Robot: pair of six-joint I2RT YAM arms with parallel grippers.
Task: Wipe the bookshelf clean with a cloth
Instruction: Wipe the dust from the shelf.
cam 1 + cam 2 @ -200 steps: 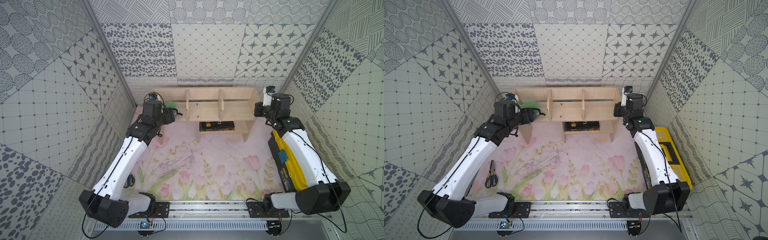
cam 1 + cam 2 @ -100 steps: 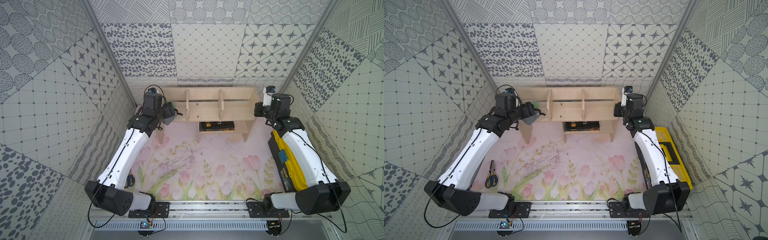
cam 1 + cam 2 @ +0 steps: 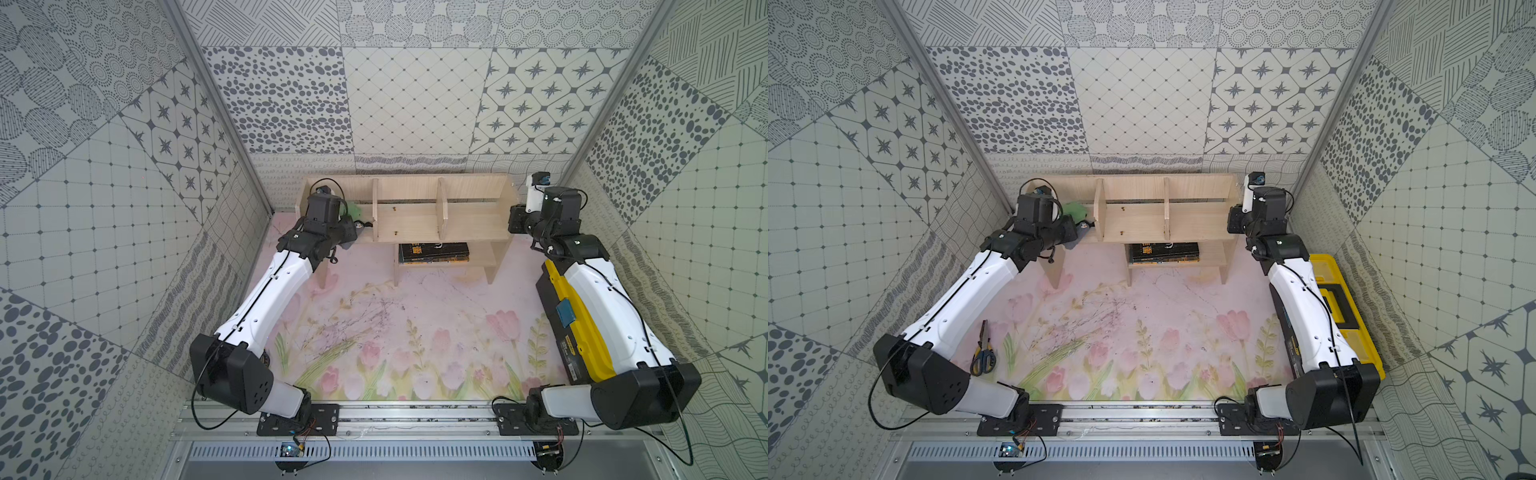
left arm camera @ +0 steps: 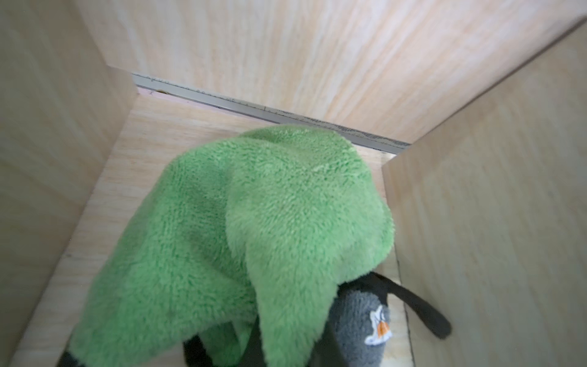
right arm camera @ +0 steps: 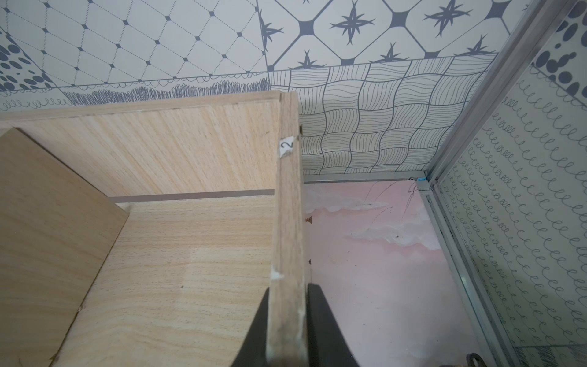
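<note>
The pale wood bookshelf [image 3: 415, 216] [image 3: 1142, 224] stands against the back wall. The cloth [image 3: 352, 209] [image 3: 1076, 209], green side up with a grey corner showing, lies bunched on the board of the left compartment [image 4: 143, 159]. My left gripper [image 4: 289, 346] reaches into that compartment and is shut on a fold of the cloth [image 4: 270, 222]; its fingers are mostly hidden under the fabric. My right gripper [image 5: 287, 317] [image 3: 515, 218] is shut on the front edge of the bookshelf's right side panel [image 5: 287, 206], one finger on each face.
A black book with yellow lettering [image 3: 434, 252] lies on the short lower shelf. A yellow and black toolbox [image 3: 1341, 299] sits along the right wall under my right arm. Scissors [image 3: 983, 353] lie on the floral mat at front left.
My left arm has swung back and inward, coming down onto the cloth in the left compartment, and its jaws have closed on it. The right arm has not moved.
</note>
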